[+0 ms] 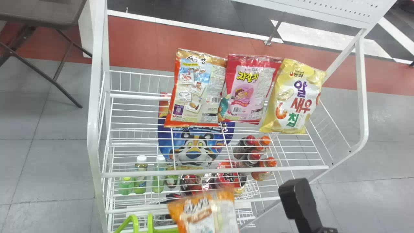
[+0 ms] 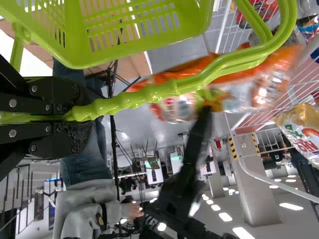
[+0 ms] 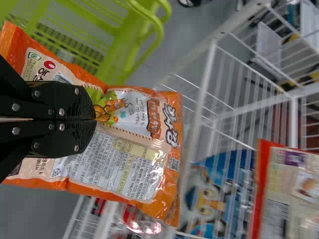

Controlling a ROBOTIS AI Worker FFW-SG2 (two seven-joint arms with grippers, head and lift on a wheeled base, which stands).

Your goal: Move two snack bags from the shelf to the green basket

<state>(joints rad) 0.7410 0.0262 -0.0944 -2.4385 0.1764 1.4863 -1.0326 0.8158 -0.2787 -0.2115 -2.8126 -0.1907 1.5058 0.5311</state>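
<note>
There are four shiny plastic snack bags: one orange (image 3: 124, 169), one blue-beige (image 1: 194, 90), one pink-red (image 1: 247, 87), one yellow (image 1: 291, 97). Also one blue tiger-face package (image 1: 194, 150), four bottles with red or orange caps (image 1: 271, 161), and one green plastic basket (image 2: 77, 35).

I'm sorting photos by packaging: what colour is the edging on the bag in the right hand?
Orange edging, clearest in the right wrist view.

Orange snack bag (image 1: 210, 215) blurred, cut off by the head view's bottom edge, green basket (image 1: 150, 223) cropped there too
</note>
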